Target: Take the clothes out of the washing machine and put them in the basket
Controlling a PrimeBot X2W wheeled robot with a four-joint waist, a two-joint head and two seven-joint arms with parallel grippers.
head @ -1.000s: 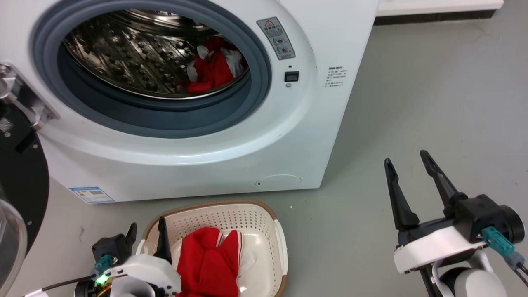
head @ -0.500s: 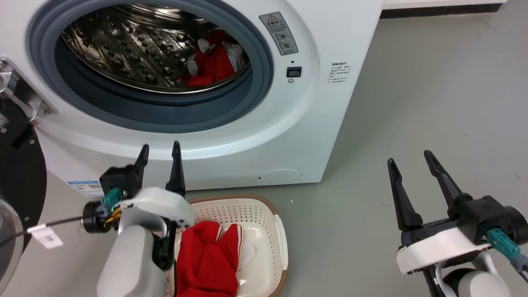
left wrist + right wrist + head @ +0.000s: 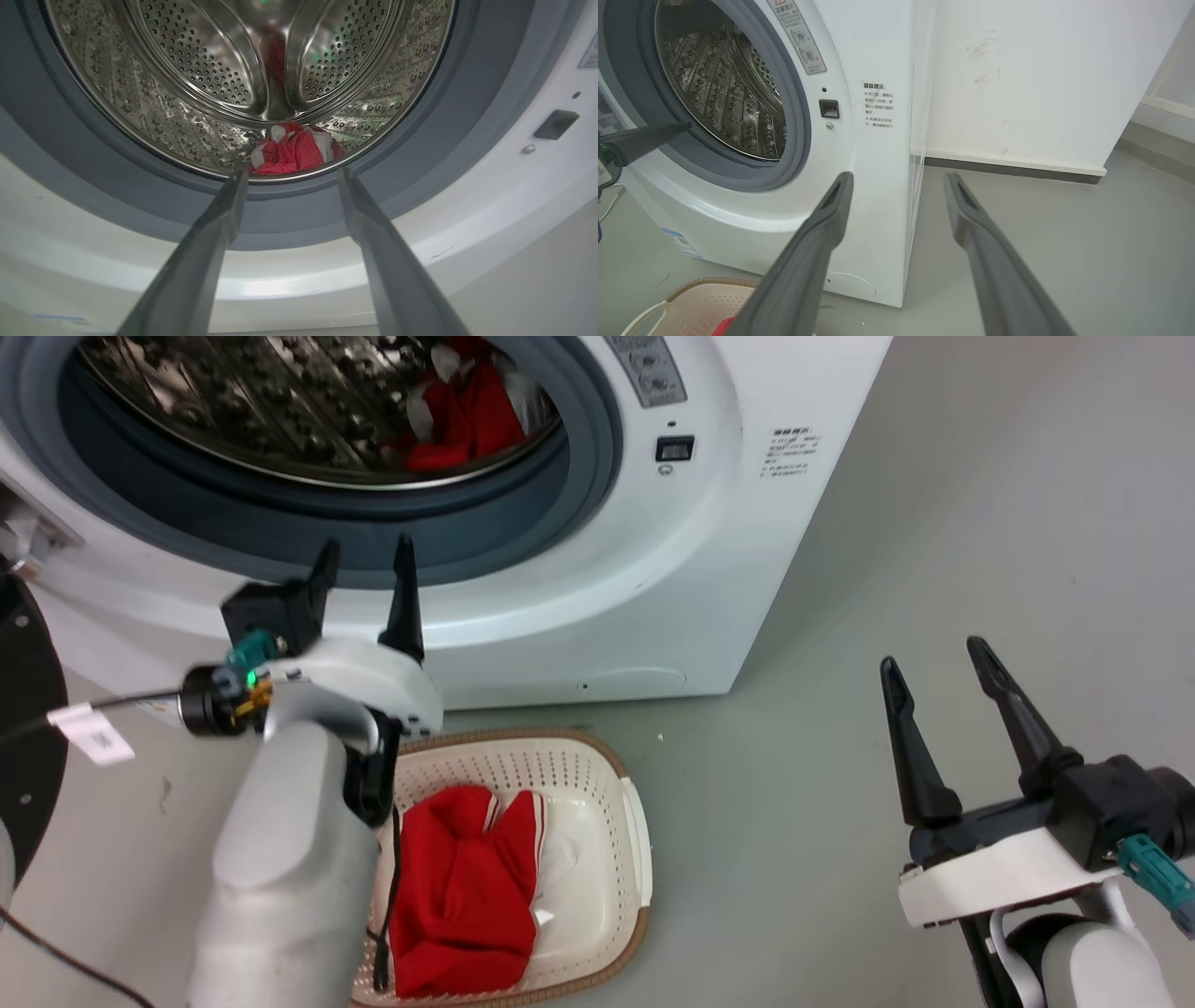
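Hovering before porthole of washing machine (image 3: 653,569): left gripper (image 3: 366,546), fingers spread, empty. Drum holds clothes (image 3: 462,415) at bottom. In basket (image 3: 560,775) on floor (image 3: 934,476) below: red garment (image 3: 462,887). Far right: right gripper (image 3: 932,653), spread, empty.

The washing machine (image 3: 672,579) in front of me is white. Its round grey-rimmed porthole (image 3: 546,513) stands open onto the perforated steel drum (image 3: 233,401). Low in the drum, just behind the rim and toward the right in my head view, lies a crumpled red garment (image 3: 462,415) with white patches. The basket (image 3: 637,859) is cream with holed sides and a brown woven-look rim. It sits on the floor (image 3: 934,523) just before the machine's front. In its left half a second red garment (image 3: 457,896) lies bunched, white stripes showing along one edge.
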